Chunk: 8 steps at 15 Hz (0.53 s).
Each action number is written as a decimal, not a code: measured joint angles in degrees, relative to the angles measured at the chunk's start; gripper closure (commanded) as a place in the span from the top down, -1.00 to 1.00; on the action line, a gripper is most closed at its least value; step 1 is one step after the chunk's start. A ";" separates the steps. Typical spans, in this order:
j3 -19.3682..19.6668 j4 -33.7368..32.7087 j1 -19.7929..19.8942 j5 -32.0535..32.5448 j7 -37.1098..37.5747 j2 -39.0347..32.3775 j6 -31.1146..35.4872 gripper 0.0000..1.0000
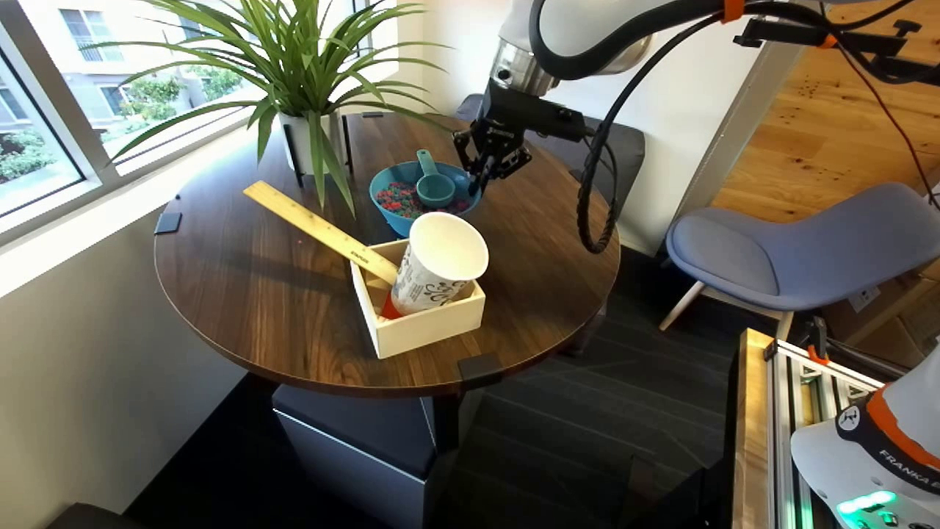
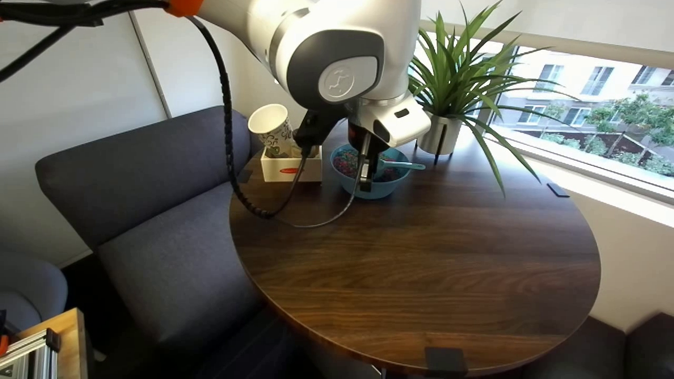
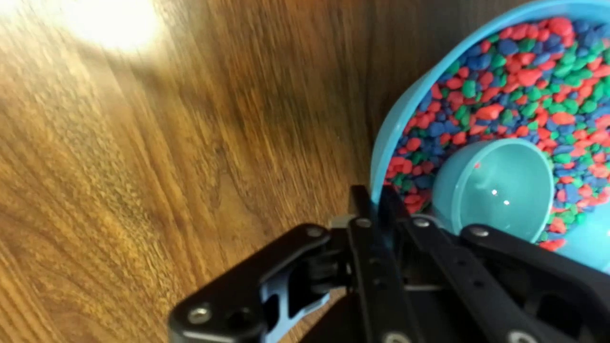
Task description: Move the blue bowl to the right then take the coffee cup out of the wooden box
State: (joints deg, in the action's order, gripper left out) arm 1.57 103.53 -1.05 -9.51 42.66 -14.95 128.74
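One gripper [image 3: 375, 202] is in view, its two black fingers clamped on the rim of the one blue bowl [image 2: 387, 188]; in the wrist view a finger lies on each side of the bowl's wall. There the bowl fills the upper right of the frame; in both exterior views it is in the upper middle. It holds one teal scoop [image 3: 505, 190], with a single handle, on many pebble-like bits [image 3: 529, 76] of three colours: red, green and blue. The bowl touches the tabletop.

One coffee cup [image 1: 440, 257] stands tilted, wide rim up, inside one wooden box [image 1: 429, 334], near the middle of the frame in an exterior view and just beside the bowl. One wooden ruler [image 1: 316, 224] has one end in the box and its other end jutting toward the upper left of the frame.

The box rests on one round table [image 2: 447, 273]. One plant [image 1: 305, 62], in one pot [image 2: 441, 137], is at the top in both exterior views. One robot arm [image 2: 397, 52] hangs in from the top of the frame. One blue-grey chair [image 1: 723, 250] is at the right in an exterior view.
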 measured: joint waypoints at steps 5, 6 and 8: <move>2.50 0.14 0.30 3.16 0.08 -0.01 2.33 -0.96; 3.27 0.26 0.40 4.15 0.31 0.00 2.97 -0.96; 4.99 0.59 0.74 6.01 1.39 0.04 4.03 -0.96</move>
State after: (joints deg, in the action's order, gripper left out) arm 6.56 104.13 -0.31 -3.50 44.04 -14.91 132.77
